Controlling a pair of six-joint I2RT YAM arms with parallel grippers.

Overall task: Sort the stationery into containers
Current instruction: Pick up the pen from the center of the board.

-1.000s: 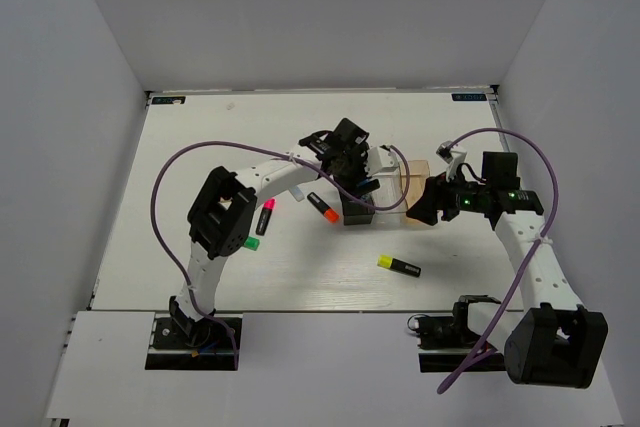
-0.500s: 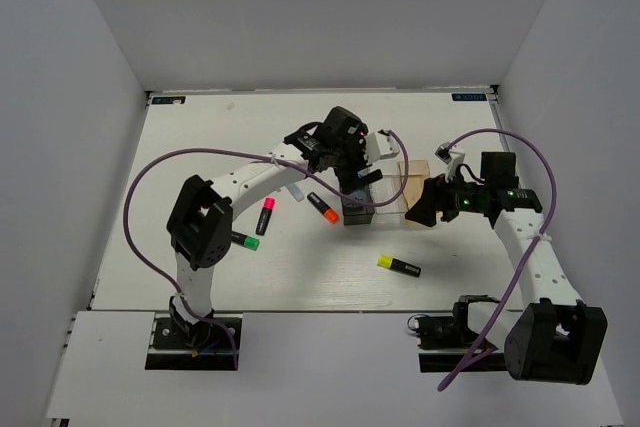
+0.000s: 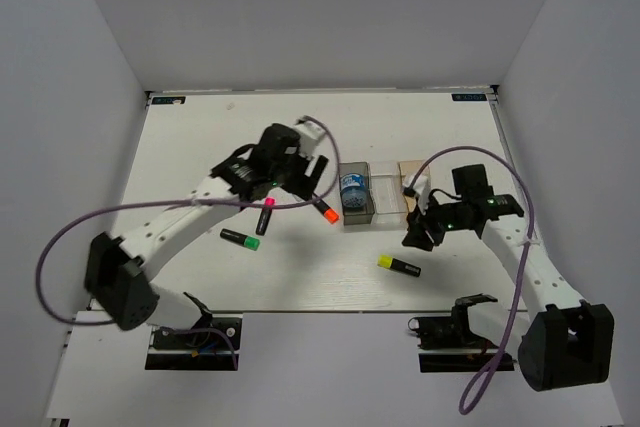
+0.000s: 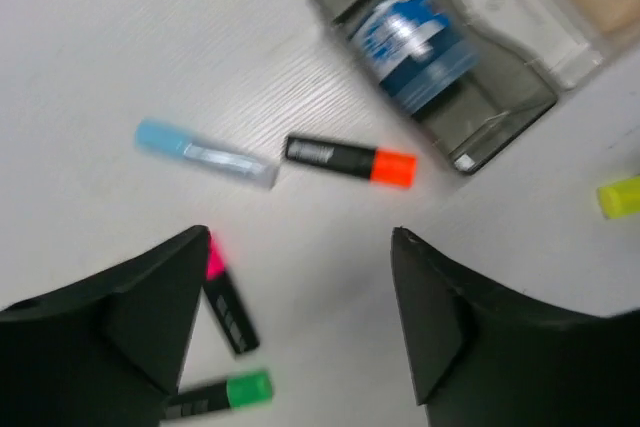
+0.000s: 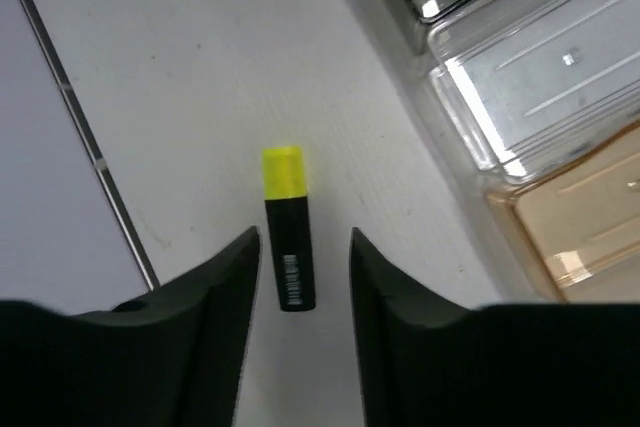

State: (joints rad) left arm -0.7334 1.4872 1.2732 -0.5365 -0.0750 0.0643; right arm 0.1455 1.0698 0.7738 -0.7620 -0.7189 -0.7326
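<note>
Bins are sitting in a row on the white table (image 3: 200,277): the dark grey bin (image 3: 362,209), the clear bin (image 3: 388,195) at its 3 o'clock, then the tan bin (image 3: 410,167). The little blue-and-white thing (image 3: 351,187) is lying inside the dark grey bin. The left gripper (image 4: 300,237) is hanging wide open over the table, holding nothing. The orange highlighter (image 3: 325,210) is lying at 8 o'clock of the dark grey bin, with the light-blue stick (image 4: 205,152) just beside it. The pink highlighter (image 3: 266,217) and green highlighter (image 3: 240,239) are lying farther out toward 8 o'clock. The right gripper (image 5: 303,239) is hanging over the yellow highlighter (image 5: 288,237), at 6 o'clock of the clear bin, its jaws standing apart on each side, not squeezing it.
</note>
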